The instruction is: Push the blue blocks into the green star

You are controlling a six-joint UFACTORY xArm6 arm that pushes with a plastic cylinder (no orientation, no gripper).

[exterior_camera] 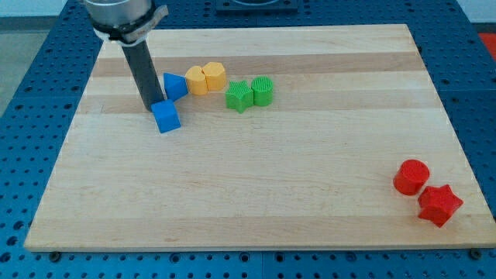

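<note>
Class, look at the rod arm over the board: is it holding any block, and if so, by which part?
Nothing is held; the arm has no gripper. My tip only stands against the upper-left edge of the blue cube, with the blue triangular block just beyond, toward the view's top.

My tip (pixel 153 107) sits at the blue cube's (pixel 166 117) far-left corner, blue triangle (pixel 175 85) just behind, green star (pixel 239 96) further right, w/ red blocks (pixel 426 190) near-right on board.

Arm (pixel 124 15) above rod cut off at view's top
</note>
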